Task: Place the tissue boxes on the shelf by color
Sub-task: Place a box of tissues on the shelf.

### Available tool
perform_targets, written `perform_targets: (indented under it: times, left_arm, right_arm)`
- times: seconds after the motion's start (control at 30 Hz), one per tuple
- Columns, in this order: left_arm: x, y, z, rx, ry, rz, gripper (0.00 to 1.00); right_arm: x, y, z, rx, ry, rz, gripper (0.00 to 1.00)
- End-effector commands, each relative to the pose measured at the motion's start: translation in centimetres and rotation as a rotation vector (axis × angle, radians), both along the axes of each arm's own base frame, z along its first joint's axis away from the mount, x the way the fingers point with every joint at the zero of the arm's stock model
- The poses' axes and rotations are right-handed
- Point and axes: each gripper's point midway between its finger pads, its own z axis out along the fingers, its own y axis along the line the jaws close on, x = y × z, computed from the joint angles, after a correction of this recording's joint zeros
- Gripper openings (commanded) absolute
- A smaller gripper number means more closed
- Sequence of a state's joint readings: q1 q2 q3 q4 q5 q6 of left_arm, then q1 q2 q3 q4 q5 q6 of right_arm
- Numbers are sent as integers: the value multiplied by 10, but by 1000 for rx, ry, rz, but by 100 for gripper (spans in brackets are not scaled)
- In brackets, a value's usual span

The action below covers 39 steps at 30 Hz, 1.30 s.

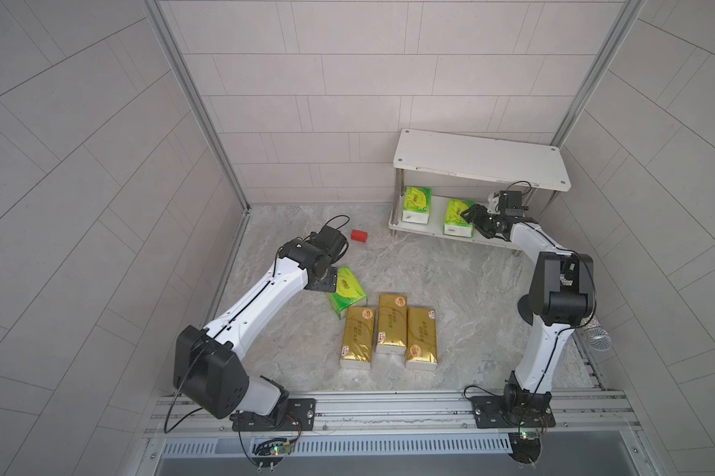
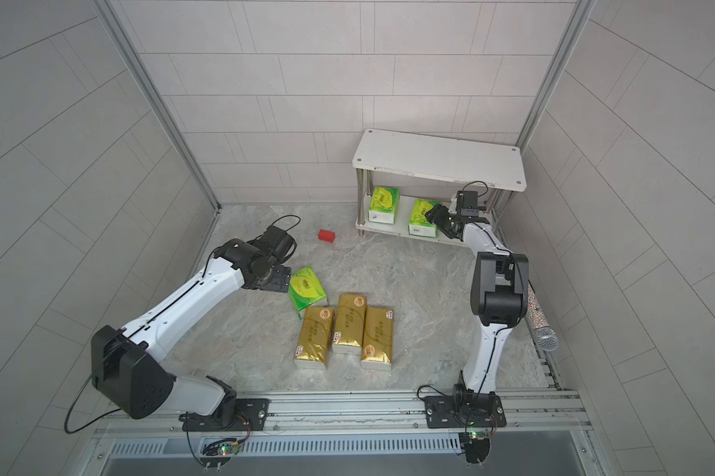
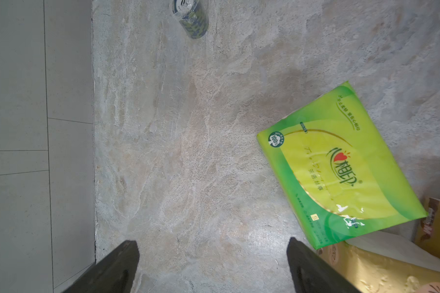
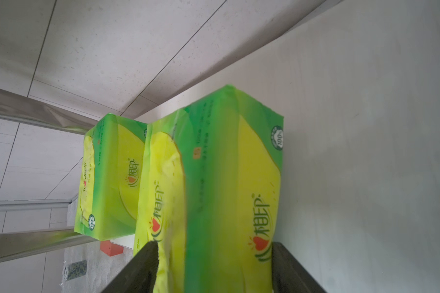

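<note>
The right hand [image 4: 212,244] straddles a green pack [image 1: 456,216] that stands on the lower board [image 1: 434,223] of the shelf [image 2: 438,158], at the counter's [image 1: 450,288] far right corner. One finger sits on each side; whether it pinches or has let go I cannot tell. Its arm rises from the base, with the wrist bent in under the top board [image 1: 479,158]. A second green pack [image 1: 416,204] stands near the lower board's left end. The left hand [image 3: 212,243], spread wide and empty, hangs just beside the third green pack [image 3: 340,165], its arm stretched low. Three gold packs [image 1: 391,323] lie side by side toward the front edge. I'd judge it about a third done, with four packs to go
</note>
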<state>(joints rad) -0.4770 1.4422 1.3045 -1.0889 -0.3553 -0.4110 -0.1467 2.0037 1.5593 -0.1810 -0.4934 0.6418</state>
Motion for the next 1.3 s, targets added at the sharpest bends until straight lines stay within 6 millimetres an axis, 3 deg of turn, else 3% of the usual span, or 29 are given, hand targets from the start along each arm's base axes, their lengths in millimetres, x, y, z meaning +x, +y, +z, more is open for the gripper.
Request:
perform_targets:
  times: [0.0,0.27,0.47,0.77,1.27]
  left_arm:
    - [-1,3,0,1,5,18,100]
    - [-4,5,0,-4,0,23,100]
    - [-7,6,-1,-5,-3,24,100]
    - [-8,5,-3,-12,1,21,100]
    - [-12,11,0,12,10,31,100]
  right_arm:
    - [0,-4,-8,-40,18,3,76]
    - [-13,-4,6,-55,0,3,82]
    - [-25,-3,17,-54,-38,-10,80]
    - [-29,-1,0,-89,-39,28,61]
    - [-16,4,-16,-189,-49,177,56]
